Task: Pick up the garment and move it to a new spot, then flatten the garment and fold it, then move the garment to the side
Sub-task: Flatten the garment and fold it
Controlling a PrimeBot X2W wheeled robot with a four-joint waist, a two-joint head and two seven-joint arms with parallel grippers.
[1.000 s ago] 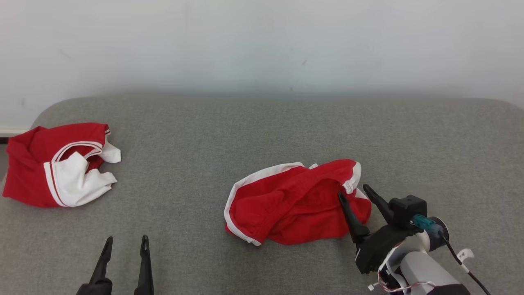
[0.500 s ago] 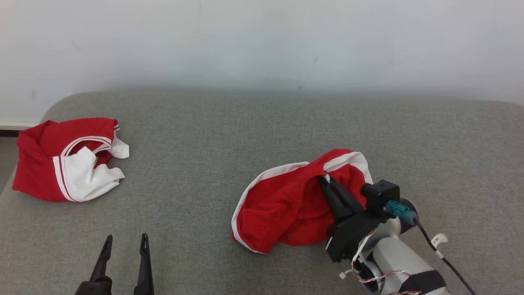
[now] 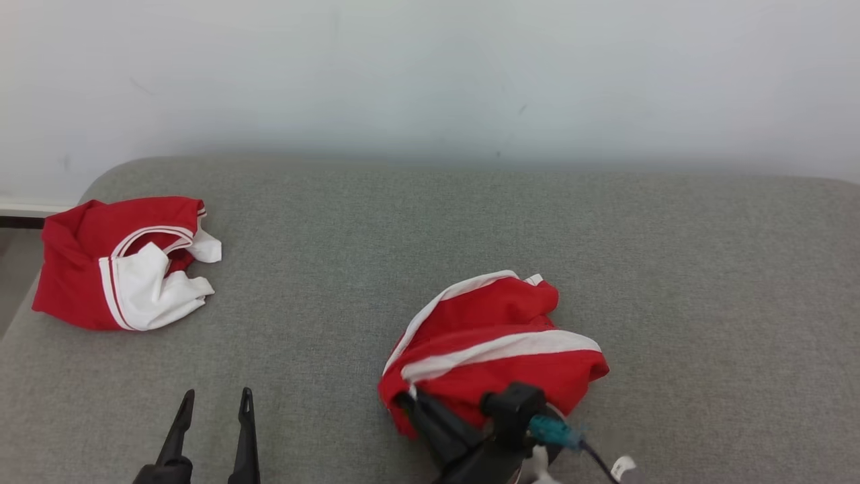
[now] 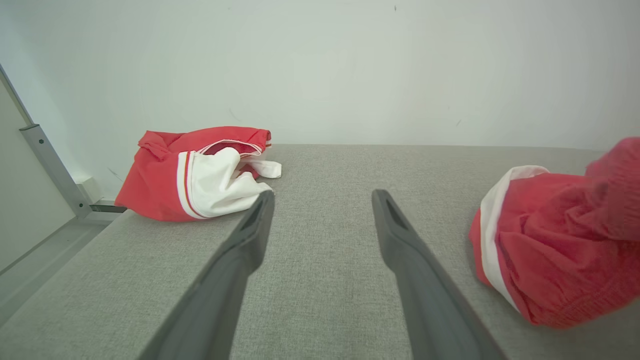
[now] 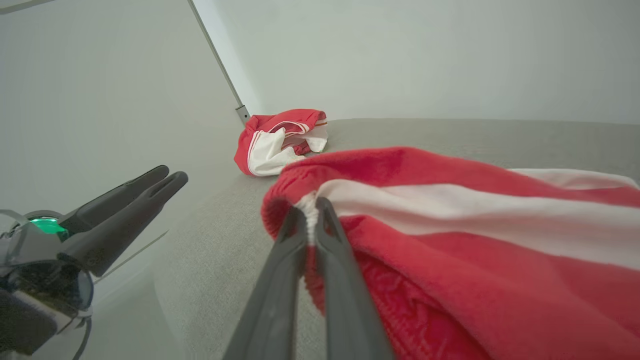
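The garment (image 3: 497,343) is a crumpled pair of red shorts with white trim, lying at the near middle of the grey padded surface (image 3: 403,222). My right gripper (image 3: 406,400) is shut on the white-trimmed hem at the garment's near left corner. In the right wrist view the right gripper's tips (image 5: 310,207) pinch that white hem, and the red cloth (image 5: 450,215) drapes away to the right. My left gripper (image 3: 215,396) stands open at the lower left with nothing between its fingers. In the left wrist view the left gripper (image 4: 322,197) has the garment (image 4: 550,240) off to its right.
A second red and white garment (image 3: 121,262) lies bunched at the far left edge of the surface, also seen as a bundle (image 4: 200,170) ahead of my left gripper. A pale wall rises behind. Bare grey padding stretches to the right and between both garments.
My right gripper closed on the garment's hem and pulled it toward me and to the left, folding the cloth over itself. The left gripper stayed put. The head camera shifted a little.
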